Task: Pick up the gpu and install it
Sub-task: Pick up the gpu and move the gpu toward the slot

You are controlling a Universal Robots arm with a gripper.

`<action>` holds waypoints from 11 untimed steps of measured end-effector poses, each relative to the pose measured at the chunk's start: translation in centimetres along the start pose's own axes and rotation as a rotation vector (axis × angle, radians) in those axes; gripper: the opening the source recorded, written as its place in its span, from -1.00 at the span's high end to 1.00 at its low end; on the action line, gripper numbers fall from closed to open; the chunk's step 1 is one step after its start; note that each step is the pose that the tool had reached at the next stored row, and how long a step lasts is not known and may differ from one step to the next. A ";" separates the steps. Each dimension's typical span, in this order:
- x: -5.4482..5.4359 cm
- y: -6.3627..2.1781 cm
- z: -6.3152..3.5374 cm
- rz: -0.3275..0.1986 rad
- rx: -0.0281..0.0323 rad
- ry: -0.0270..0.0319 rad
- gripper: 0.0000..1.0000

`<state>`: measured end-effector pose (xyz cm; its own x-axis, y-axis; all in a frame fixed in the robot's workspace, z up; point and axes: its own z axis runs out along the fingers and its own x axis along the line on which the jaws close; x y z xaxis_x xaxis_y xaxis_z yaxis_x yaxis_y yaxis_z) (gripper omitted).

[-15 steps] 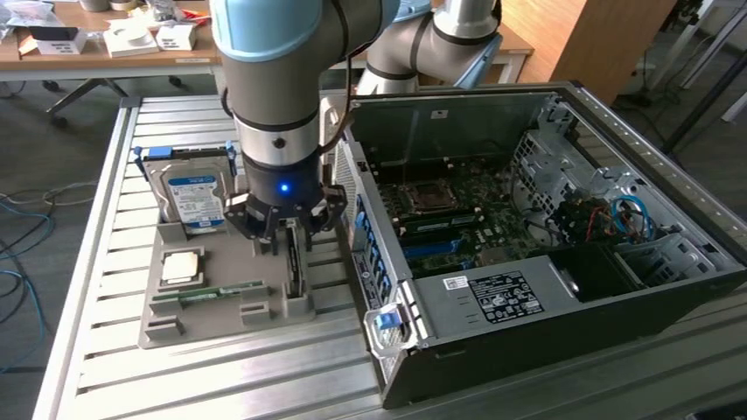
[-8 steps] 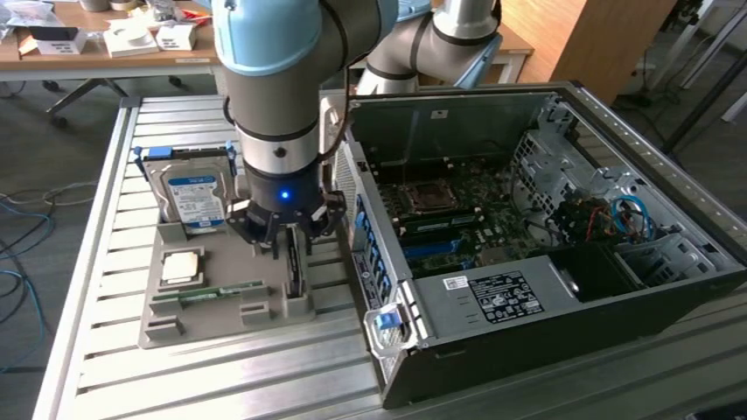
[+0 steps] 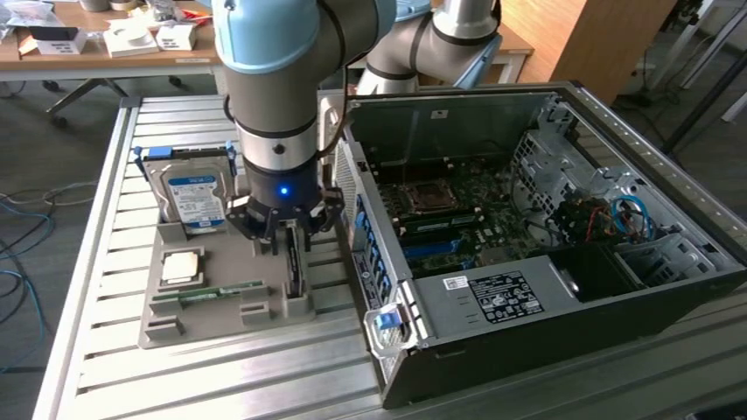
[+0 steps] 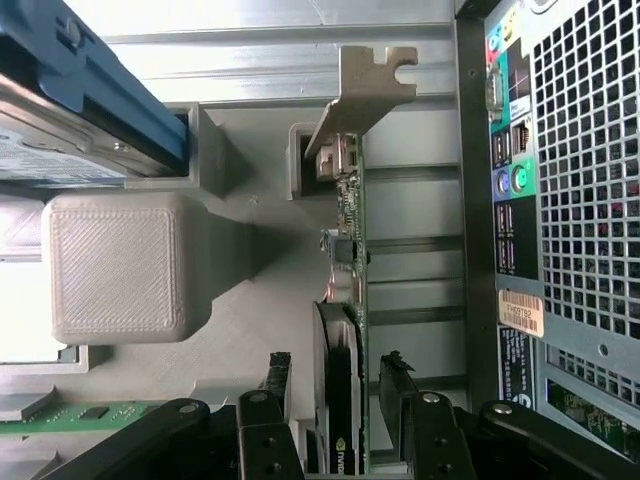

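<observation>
Open over the upright gpu [image 3: 292,267]; risks a skewed, slipping pinch.
Exterior view: poises the gripper [image 3: 289,229] directly above the card, on edge in the grey holder [image 3: 216,317] just beside the computer case [image 3: 478,367]; could knock that wall if tilted. Wrist view: straddles the card, fingers [image 4: 278,372] spread, one facing the black fan [image 4: 332,350], the other the bare board side, apparently clear of both, gripping nothing.

Exterior view looks down from above; wrist view (far closer) shares the gpu [image 4: 343,250].
</observation>
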<state>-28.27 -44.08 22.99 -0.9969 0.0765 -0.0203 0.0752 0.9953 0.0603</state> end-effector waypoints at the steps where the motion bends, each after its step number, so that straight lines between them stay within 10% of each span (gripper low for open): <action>1: 0.0 0.03 0.05 0.000 0.0000 0.0000 0.03; 11: 0.2 0.03 0.08 0.001 -0.0002 -0.0014 0.03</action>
<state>-28.51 -44.03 22.90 -0.9968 0.0772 -0.0217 0.0758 0.9953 0.0605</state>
